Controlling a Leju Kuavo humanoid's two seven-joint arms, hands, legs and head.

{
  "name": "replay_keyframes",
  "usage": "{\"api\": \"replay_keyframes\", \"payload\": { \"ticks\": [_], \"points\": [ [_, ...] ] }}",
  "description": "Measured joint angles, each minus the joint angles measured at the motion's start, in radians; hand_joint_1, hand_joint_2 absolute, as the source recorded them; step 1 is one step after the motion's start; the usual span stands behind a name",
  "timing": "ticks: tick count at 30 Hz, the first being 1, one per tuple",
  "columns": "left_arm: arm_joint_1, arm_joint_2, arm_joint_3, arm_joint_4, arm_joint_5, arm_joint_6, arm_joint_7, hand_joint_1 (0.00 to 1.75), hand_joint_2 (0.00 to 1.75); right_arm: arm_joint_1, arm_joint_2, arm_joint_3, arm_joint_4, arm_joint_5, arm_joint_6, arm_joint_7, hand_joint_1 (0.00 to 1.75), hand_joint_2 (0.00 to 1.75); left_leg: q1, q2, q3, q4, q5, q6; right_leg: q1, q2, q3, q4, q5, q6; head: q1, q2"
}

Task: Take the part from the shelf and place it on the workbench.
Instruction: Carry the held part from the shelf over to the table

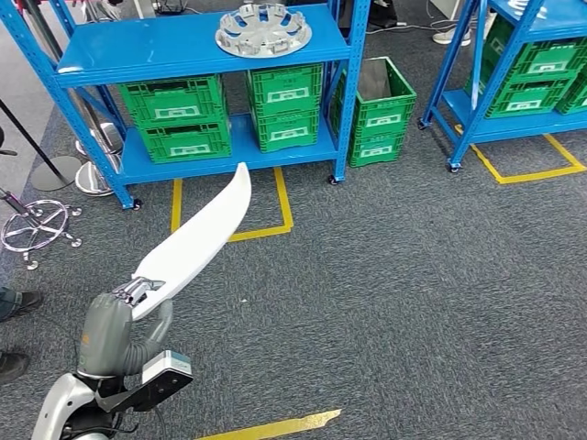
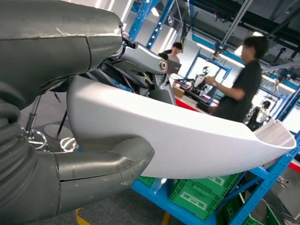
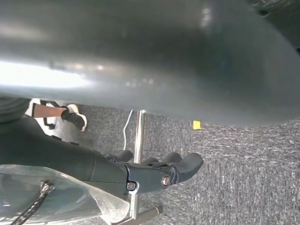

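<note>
The part is a long, curved white panel (image 1: 201,234). My left hand (image 1: 128,316) grips it at its near end, low on the left of the head view. The panel points up and away toward the blue shelf (image 1: 193,46), hanging over the grey carpet. In the left wrist view the grey thumb (image 2: 106,168) wraps under the white panel (image 2: 198,140) and the darker fingers (image 2: 141,58) lie over it. My right hand (image 3: 155,171) hangs above the carpet with its dark fingers stretched out and nothing in them.
A silver wheel cover (image 1: 263,29) lies on the shelf's upper board, with green crates (image 1: 183,119) below. Another green crate (image 1: 377,110) stands beside the shelf, and a second blue shelf (image 1: 512,73) is at the right. A chair base (image 1: 35,225) and a person's shoe (image 1: 14,302) are at the left.
</note>
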Motion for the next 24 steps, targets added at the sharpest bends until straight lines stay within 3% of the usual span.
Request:
{"api": "replay_keyframes", "payload": {
  "ticks": [16, 24],
  "points": [
    [0.005, 0.0, 0.012, 0.0, -0.006, 0.0, 0.0, 1.75, 1.75, -0.006, 0.0, -0.017, 0.01, -0.022, 0.005, -0.016, 0.0, 0.0, 0.001, 0.0, -0.001, 0.0, 0.0, 0.0, 0.001, 0.0, -0.004, 0.0, 0.0, 0.0, 0.0, 0.0],
    [0.012, 0.0, 0.019, 0.0, -0.016, 0.0, 0.0, 1.75, 1.75, -0.002, 0.0, -0.014, 0.009, -0.082, -0.087, 0.001, 0.0, 0.0, 0.001, 0.0, -0.001, 0.0, 0.0, 0.0, 0.0, 0.0, -0.003, 0.0, 0.0, 0.0, 0.0, 0.0]
  ]
}}
